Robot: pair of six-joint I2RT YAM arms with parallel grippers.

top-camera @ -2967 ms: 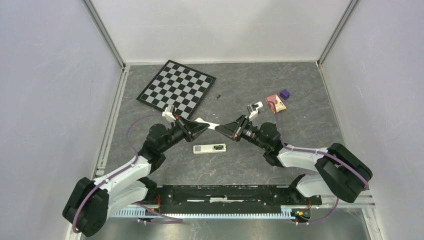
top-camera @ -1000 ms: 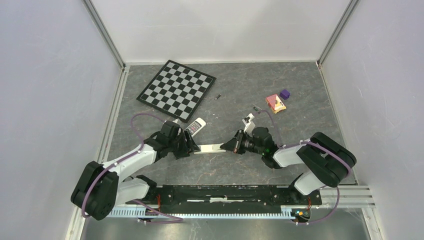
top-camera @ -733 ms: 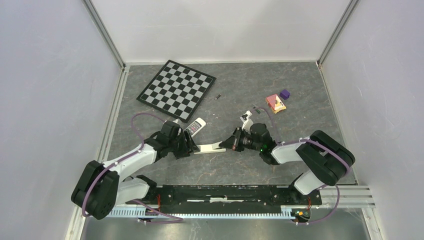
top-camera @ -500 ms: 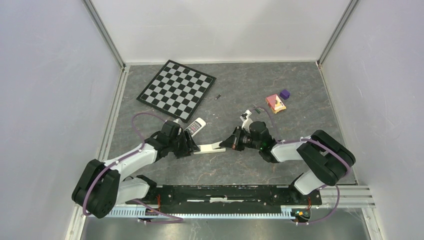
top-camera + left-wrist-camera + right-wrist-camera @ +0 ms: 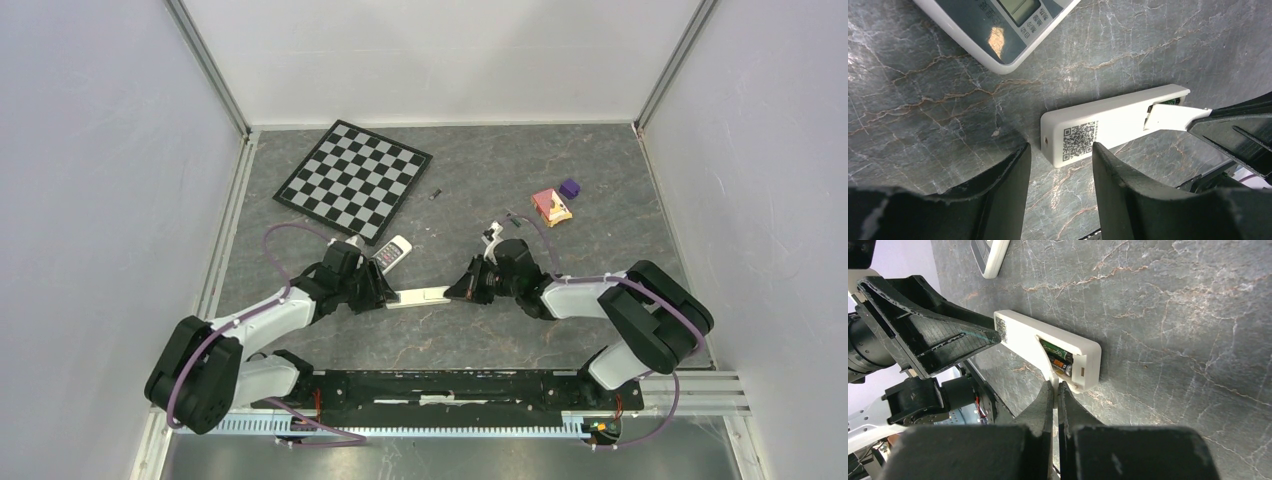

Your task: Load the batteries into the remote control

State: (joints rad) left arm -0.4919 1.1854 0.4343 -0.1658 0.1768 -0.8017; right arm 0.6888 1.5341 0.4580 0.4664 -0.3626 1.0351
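The left pincer (image 5: pixel 1060 148) is held partly open, its 2 fingers (image 5: pixel 998 195) set apart on either side of the QR-code end of the remote control (image 5: pixel 1113 122). Whether that end is touched cannot be told. The remote control is laid back side up on the surface (image 5: pixel 600 165), just ahead of the arm bases.

The right pincer (image 5: pixel 1056 385) is pressed together on a thin white cover (image 5: pixel 1175 116). The cover's free end is set at the open compartment at the remote control's other end. 2 batteries (image 5: pixel 1058 356) are seated side by side in that compartment, 1 green-wrapped and 1 dark.

The left arm (image 5: pixel 265 320) and the right arm (image 5: pixel 600 295) are stretched low and angled inward, so the 2 pincers are pointed at each other along the remote control.

3 seconds ago both pincers were raised farther back with the cover gripped between them, while the remote control was lying alone in the same spot. Now they are brought down to its 2 ends.

Just beyond the left pincer, a second remote (image 5: pixel 392 252) with a display is laid. Farther back, 1 loose battery (image 5: pixel 436 193) is seen near the chessboard (image 5: pixel 353 180). A pink block (image 5: pixel 551 206) and a purple cube (image 5: pixel 569 187) are placed off to the right.
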